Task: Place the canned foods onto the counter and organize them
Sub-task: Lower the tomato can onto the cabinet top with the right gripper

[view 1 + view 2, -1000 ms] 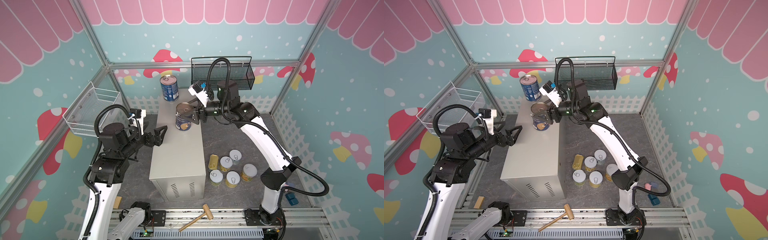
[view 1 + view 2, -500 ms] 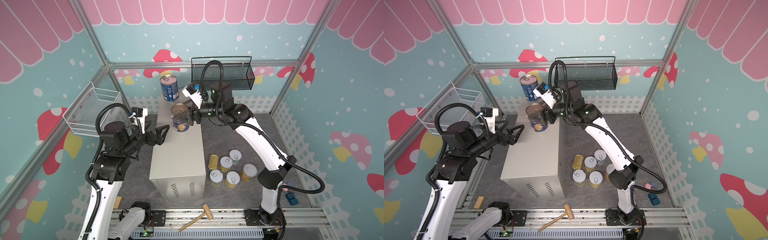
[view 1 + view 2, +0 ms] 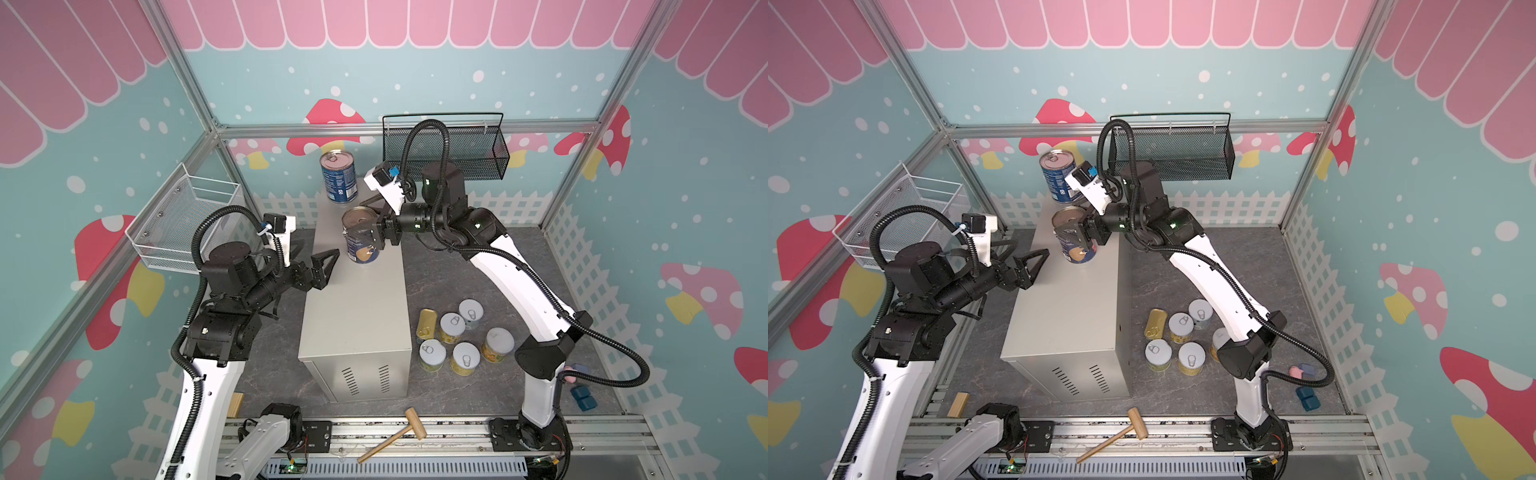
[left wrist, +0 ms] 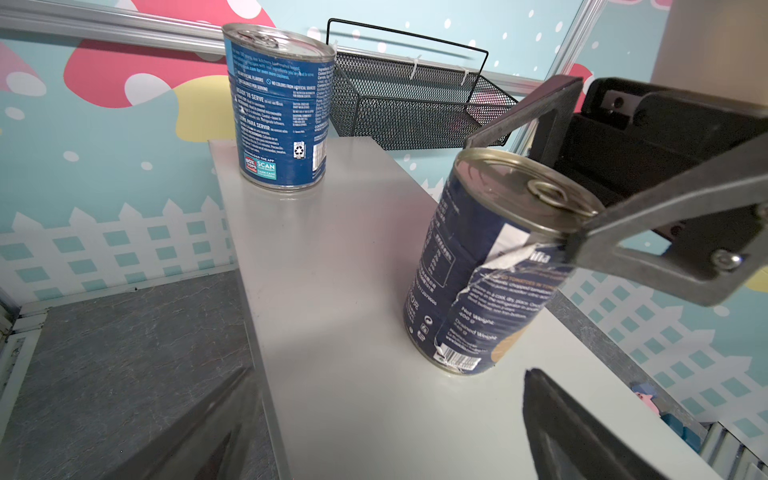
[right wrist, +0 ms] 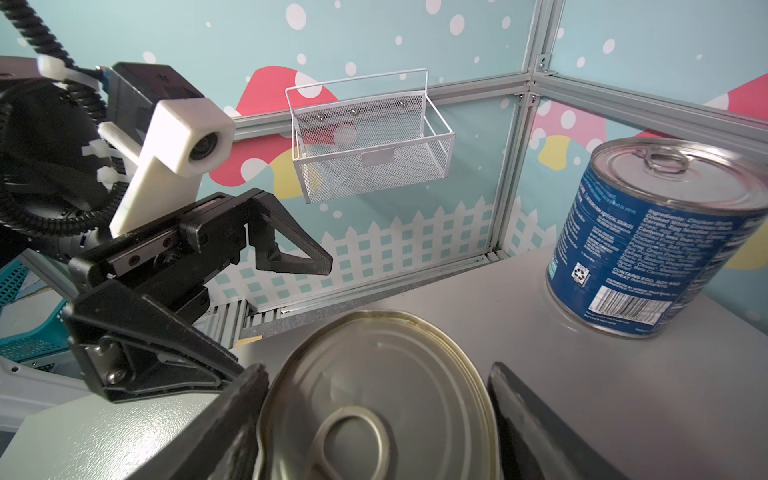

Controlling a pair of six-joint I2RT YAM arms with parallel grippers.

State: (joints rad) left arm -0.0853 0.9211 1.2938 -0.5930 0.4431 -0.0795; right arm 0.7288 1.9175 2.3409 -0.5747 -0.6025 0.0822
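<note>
Counter [image 3: 357,303]: standing mid-floor and carrying two of the eight canned foods on its flat top, so judging the job roughly a quarter done.

Taller blue-labelled tin [image 3: 338,178]: sitting upright at the far end.

Navy-labelled tin [image 3: 362,249]: resting a little nearer on the same top, with its base seeming to be down on the metal.

Right gripper [image 5: 376,372]: flanking that navy tin near its lid. One pad is lying against the rim and the other perhaps showing a thin gap, leaving unclear whether clamped or loosened.

Left gripper [image 3: 316,258]: hovering at the counter's left edge just beside the navy tin, jaws spread wide and holding nothing.

Five short yellow-labelled tins [image 3: 465,359] and a flat gold tin [image 3: 427,324]: waiting clustered on the grey floor to the right of the counter, all six needing lifting up and lining up.

- Appearing only in both top views: that floor cluster.
- Showing best in the left wrist view: the navy tin's torn label [image 4: 505,259] and its base meeting the counter.
- Showing close up only in the right wrist view: the pull-ring [image 5: 353,440] and the pads either side of the lid.
</note>
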